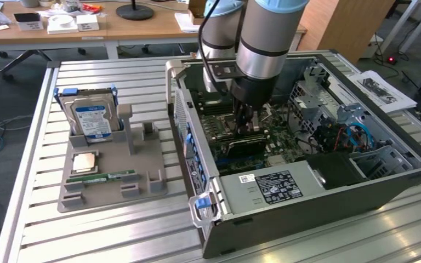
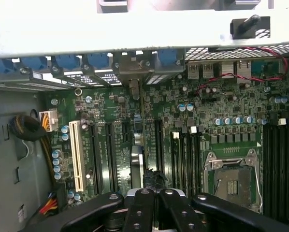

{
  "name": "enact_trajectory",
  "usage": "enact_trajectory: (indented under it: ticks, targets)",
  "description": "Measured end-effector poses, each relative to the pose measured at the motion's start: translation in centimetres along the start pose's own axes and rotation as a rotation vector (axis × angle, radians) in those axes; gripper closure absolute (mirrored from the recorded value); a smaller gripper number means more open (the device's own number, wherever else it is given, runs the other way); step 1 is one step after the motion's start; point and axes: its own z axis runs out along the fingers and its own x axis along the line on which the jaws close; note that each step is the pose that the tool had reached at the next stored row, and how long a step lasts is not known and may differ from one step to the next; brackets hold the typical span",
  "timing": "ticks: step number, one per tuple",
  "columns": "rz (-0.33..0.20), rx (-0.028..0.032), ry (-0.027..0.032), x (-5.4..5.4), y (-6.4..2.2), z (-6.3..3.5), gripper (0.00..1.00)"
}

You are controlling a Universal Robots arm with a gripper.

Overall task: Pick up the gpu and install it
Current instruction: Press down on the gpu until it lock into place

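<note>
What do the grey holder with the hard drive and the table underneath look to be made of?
The grey holder looks like matte plastic: flat, dull, uniform colour with blocky moulded or printed tabs, though the look alone can't settle it. The table looks like bare metal, probably aluminium: pale silvery slats with long grooves and a soft sheen. The hard drive shows a silvery metal body.

Arm (image 1: 263, 41): one, reaching steeply down from above, wrist vertical. Gripper (image 1: 245, 121): pointing straight down, fingers (image 2: 145, 209) drawn close together, tips nearly meeting.
</note>
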Motion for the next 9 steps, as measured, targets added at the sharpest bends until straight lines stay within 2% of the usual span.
enact_trajectory:
  ticks: [9]
  targets:
    - [0.0,0.0001,-0.0001,0.0,-0.1,0.2,0.89]
